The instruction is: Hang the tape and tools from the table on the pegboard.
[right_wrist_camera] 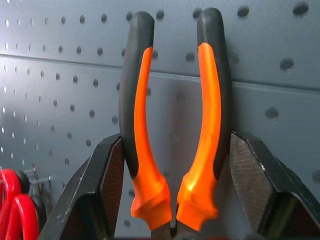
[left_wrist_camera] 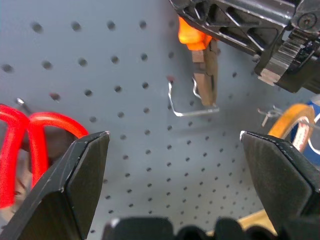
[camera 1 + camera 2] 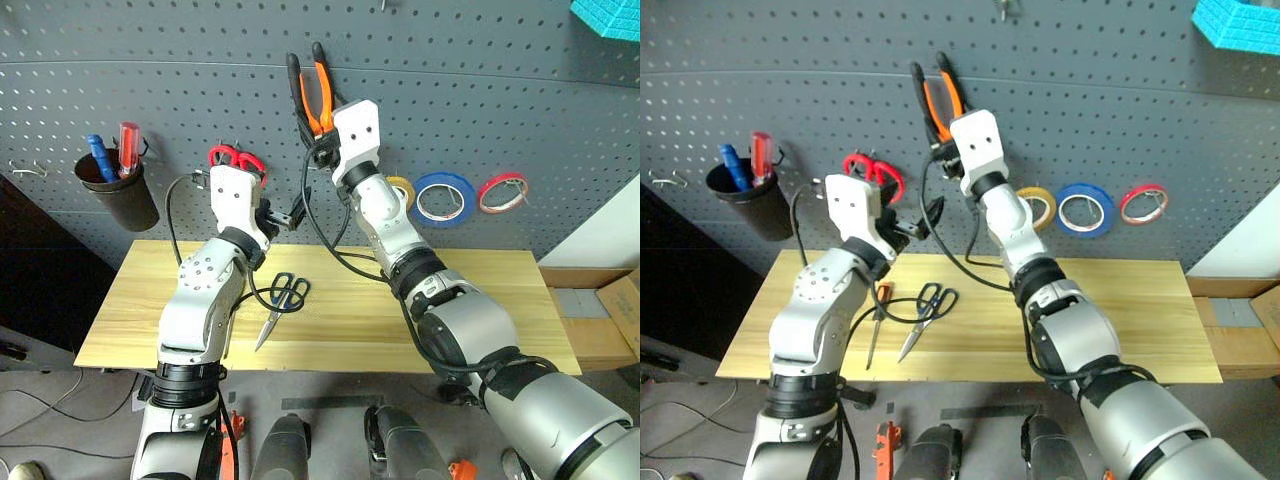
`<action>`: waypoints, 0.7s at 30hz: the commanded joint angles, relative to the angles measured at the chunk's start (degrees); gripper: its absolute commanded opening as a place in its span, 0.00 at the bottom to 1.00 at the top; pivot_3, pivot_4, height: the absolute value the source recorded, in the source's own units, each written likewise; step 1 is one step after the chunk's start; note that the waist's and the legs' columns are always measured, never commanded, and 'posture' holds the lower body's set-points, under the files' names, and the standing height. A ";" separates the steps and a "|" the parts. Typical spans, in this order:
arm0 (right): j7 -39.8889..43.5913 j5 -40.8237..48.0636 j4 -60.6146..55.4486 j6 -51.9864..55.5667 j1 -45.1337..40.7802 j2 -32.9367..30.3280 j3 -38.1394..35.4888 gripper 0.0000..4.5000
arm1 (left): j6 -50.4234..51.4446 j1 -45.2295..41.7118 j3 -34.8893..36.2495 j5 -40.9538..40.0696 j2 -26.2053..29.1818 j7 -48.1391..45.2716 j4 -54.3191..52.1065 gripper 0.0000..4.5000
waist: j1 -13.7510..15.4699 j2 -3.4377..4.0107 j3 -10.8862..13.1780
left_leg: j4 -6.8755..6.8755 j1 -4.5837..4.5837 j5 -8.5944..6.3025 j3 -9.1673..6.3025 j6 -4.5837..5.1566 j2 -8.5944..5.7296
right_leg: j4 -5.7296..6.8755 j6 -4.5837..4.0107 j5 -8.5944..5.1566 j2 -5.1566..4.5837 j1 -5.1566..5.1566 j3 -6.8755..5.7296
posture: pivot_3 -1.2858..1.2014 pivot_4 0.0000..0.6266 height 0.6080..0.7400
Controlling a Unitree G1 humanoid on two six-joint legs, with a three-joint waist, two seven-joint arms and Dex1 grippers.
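My right gripper (image 1: 175, 150) is shut on the pliers (image 3: 314, 92). It holds them nose down, with the orange-and-black handles pointing up in front of the pegboard (image 3: 520, 90). An empty metal hook (image 2: 192, 107) sits just under the pliers' nose. My left gripper (image 2: 175, 145) is open and empty, lower and to the left of the right one, facing that hook. The yellow tape (image 3: 402, 190) hangs on the pegboard. The dark-handled scissors (image 3: 290, 292) and the small screwdriver (image 3: 880, 295) lie on the table (image 3: 480, 300).
On the pegboard hang red-handled scissors (image 3: 237, 159), a blue roll (image 3: 444, 198), a red roll (image 3: 502, 192) and a black cup (image 3: 118, 188) holding red and blue screwdrivers. A cardboard box (image 3: 625, 310) stands right of the table.
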 commanded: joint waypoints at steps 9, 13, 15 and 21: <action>2.16 3.15 -0.84 6.42 2.82 1.66 -3.13 0.57 | 1.64 0.12 0.87 -0.66 1.23 -1.10 -2.19 1.00 | -0.08 0.19 1.43 | 0.07 -0.01 0.16 -0.16 0.23 0.05 | 0.04 0.00 0.00 0.00 0.05 -0.07 | 0.59 0.43 1.00; 1.60 2.88 -0.51 11.88 4.09 1.45 -3.03 0.57 | 1.54 0.24 1.17 -0.68 1.29 -1.07 -2.09 1.00 | -0.13 0.23 1.45 | 0.07 0.19 0.18 -0.26 0.26 0.05 | 0.02 0.00 0.00 0.00 0.29 -0.16 | 0.59 0.42 1.00; 3.07 3.78 -1.75 12.87 5.25 1.15 -3.50 0.78 | 1.45 0.43 1.34 -0.71 1.39 -1.12 -2.09 1.00 | -0.20 0.27 1.47 | 0.06 0.59 0.19 -0.37 0.28 0.03 | -0.06 -0.04 -0.06 0.00 0.68 -0.31 | 0.59 0.41 1.00; 5.03 3.06 -9.26 14.87 9.46 -1.65 -2.55 1.00 | 2.00 3.05 1.98 -0.82 1.68 -0.87 -3.52 1.00 | -0.12 0.44 1.88 | 0.04 0.54 0.45 -0.69 0.69 0.00 | -0.04 -0.15 -0.20 0.06 0.78 -0.70 | 0.58 0.40 1.00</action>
